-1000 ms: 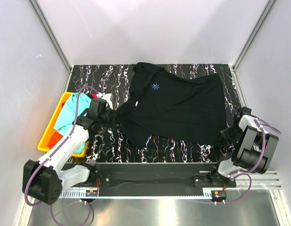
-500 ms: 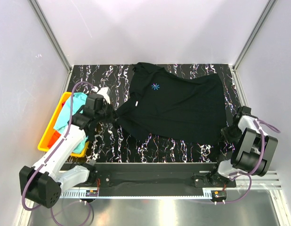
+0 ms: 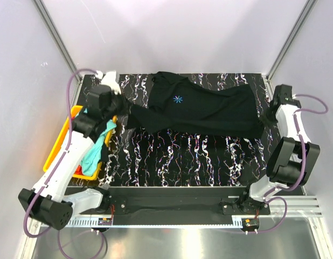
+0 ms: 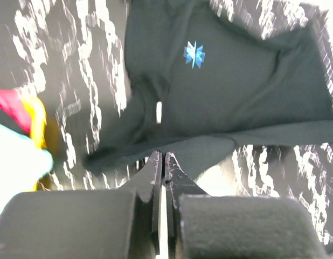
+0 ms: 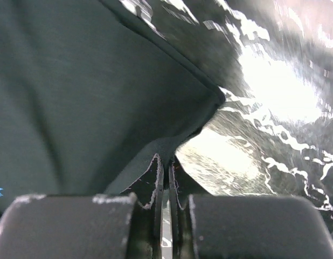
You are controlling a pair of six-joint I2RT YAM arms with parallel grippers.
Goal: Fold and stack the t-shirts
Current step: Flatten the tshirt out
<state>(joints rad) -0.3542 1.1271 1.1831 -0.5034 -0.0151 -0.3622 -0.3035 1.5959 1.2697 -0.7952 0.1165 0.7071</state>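
The large black t-shirt (image 3: pixel 201 110), with a small blue star mark, lies across the far half of the marbled table, its near part lifted and folded back. My left gripper (image 3: pixel 123 110) is shut on the shirt's left edge (image 4: pixel 172 148), raised above the table. My right gripper (image 3: pixel 263 120) is shut on the shirt's right corner (image 5: pixel 172 145). A turquoise shirt (image 3: pixel 96 148) and an orange-red shirt (image 3: pixel 80 171) lie in the yellow bin (image 3: pixel 61 148) under my left arm.
The yellow bin stands at the table's left edge. White walls with metal posts enclose the table on three sides. The black mounting rail (image 3: pixel 172 197) runs along the near edge.
Both grippers have lifted and carried the black shirt's near edge toward the far side, so the shirt now covers only the far strip. The left arm has risen and extended away from the bin.
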